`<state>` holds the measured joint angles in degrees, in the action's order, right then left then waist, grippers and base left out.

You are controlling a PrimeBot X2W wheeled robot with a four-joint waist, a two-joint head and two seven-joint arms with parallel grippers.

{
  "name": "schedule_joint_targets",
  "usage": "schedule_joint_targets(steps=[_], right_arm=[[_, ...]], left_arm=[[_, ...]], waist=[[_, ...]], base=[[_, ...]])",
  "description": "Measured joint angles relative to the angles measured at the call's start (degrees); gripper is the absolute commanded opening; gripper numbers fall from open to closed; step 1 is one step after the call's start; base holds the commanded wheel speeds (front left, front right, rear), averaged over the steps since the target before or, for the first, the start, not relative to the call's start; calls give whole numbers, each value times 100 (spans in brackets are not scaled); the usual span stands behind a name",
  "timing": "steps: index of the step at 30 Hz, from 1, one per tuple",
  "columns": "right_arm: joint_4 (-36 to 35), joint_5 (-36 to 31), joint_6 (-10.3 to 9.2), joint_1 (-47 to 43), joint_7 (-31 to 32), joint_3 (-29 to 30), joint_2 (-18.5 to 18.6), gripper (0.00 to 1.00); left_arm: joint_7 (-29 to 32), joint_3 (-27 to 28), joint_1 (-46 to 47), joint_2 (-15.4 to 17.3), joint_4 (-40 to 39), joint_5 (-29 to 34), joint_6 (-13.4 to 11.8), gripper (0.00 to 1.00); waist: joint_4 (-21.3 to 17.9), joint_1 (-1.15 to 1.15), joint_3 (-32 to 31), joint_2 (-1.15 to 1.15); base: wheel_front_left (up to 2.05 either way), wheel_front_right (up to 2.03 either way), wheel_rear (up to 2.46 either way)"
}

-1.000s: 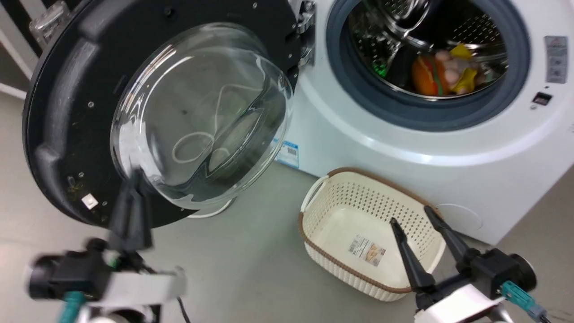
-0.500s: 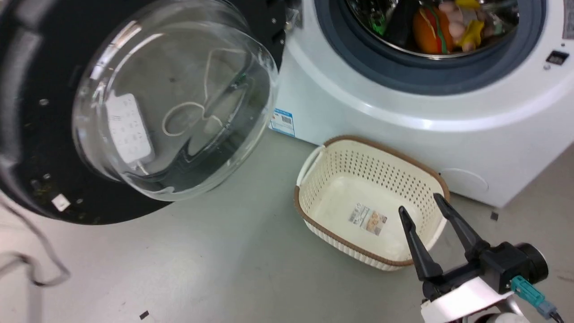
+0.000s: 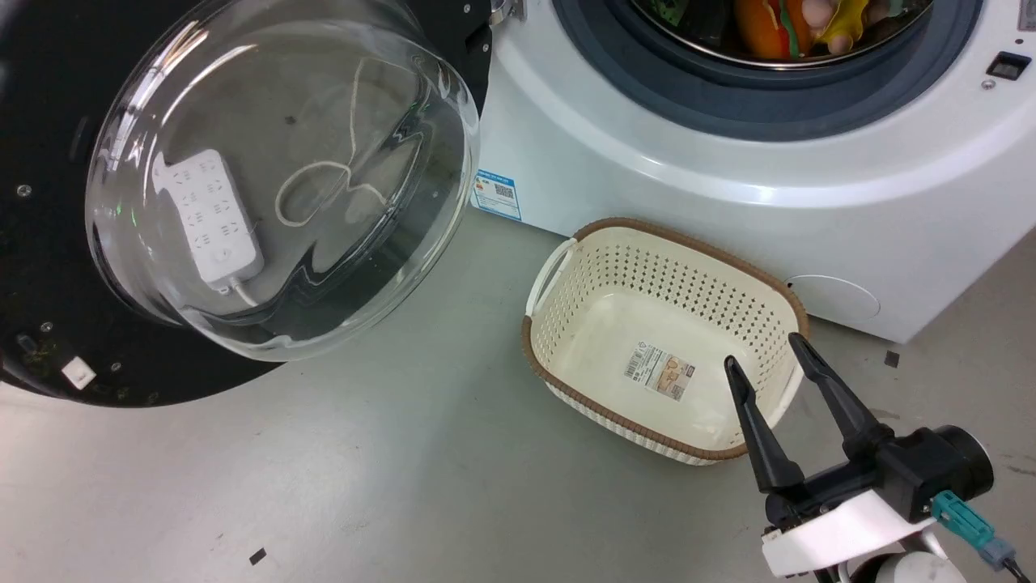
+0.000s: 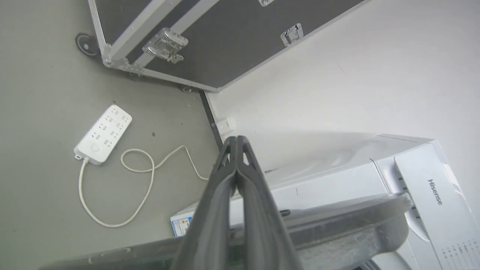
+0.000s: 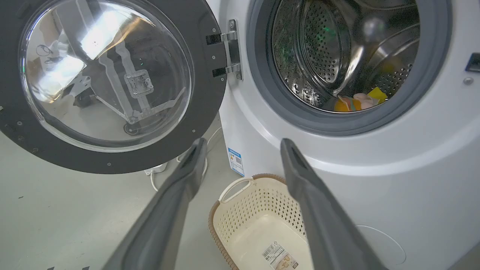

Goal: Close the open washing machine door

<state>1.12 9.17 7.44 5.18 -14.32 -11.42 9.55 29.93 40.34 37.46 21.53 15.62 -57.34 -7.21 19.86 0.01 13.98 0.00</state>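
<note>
The washing machine door (image 3: 48,324) stands wide open at the left of the head view, its black rim around a bulging clear glass bowl (image 3: 283,186). The right wrist view shows the door (image 5: 108,157) with its metal hinge (image 5: 230,52) beside the drum opening. My right gripper (image 3: 765,352) is open and empty at the lower right, over the basket's near edge and apart from the door. In the left wrist view my left gripper (image 4: 237,139) is shut on nothing, its fingers lying across a dark grey rim (image 4: 337,228) at the bottom; whether they touch it I cannot tell.
A cream basket (image 3: 647,263) with a brown rim stands on the floor before the white machine (image 3: 728,186). Soft toys (image 3: 777,24) lie in the drum, inside the grey rubber ring (image 3: 728,105). A white power strip (image 4: 103,134) with cable and a black case (image 4: 210,37) sit behind the door.
The head camera has shifted, so machine and door sit higher and further left. My left gripper, blurred at the lower left a second ago, has left the head view. The right gripper has barely moved.
</note>
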Motion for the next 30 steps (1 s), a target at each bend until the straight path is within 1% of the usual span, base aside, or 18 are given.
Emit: schedule_joint_targets(steps=[2, 5, 8, 10, 15, 18, 22, 25, 28, 30], right_arm=[[10, 9, -1, 16, -19, -15, 2, 100], [22, 42, 0, 84, -20, -15, 0, 100], [27, 43, -1, 103, -37, 13, 2, 100], [43, 43, 0, 103, -40, 16, 9, 100], [108, 43, 0, 97, -41, 69, 7, 100], [130, 43, 0, 97, -41, 102, -23, 100], [162, 41, 0, 93, -42, 134, -96, 100], [176, 32, 0, 88, -41, 208, -165, 100], [192, -14, 0, 83, -42, 322, -241, 100], [211, -62, 0, 74, -41, 378, -282, 100]], left_arm=[[599, -9, 13, -60, 19, -376, -52, 0], [1213, 68, -22, -134, -66, -831, -77, 0], [1738, 51, -260, -146, -348, -1073, -70, 0], [2041, 33, -468, -225, -547, -1244, -68, 0], [2910, -134, -1000, -749, -1113, -1796, -75, 0], [3304, -267, -1370, -1048, -1484, -2027, -98, 0], [3669, -510, -1859, -1472, -1982, -2227, -132, 0], [3813, -765, -2253, -1696, -2272, -2379, -144, 0], [3700, -1150, -2685, -1811, -2569, -2547, -163, 0], [3406, -1528, -2983, -1819, -2628, -2907, -169, 0]], waist=[[7, 0, 14, 0], [-45, 0, 11, 0], [-81, -1, -10, 0], [-100, -1, -26, 0], [-161, -1, -135, 0], [-209, -1, -229, 0], [-314, -1, -377, 0], [-443, -1, -484, 0], [-622, -1, -571, 0], [-761, -1, -625, 0]], base=[[0, 0, 0], [0, 0, 0], [0, 0, 0], [0, 0, 0], [0, 0, 0], [0, 0, 0], [0, 0, 0], [0, 0, 0], [0, 0, 0], [0, 0, 0]])
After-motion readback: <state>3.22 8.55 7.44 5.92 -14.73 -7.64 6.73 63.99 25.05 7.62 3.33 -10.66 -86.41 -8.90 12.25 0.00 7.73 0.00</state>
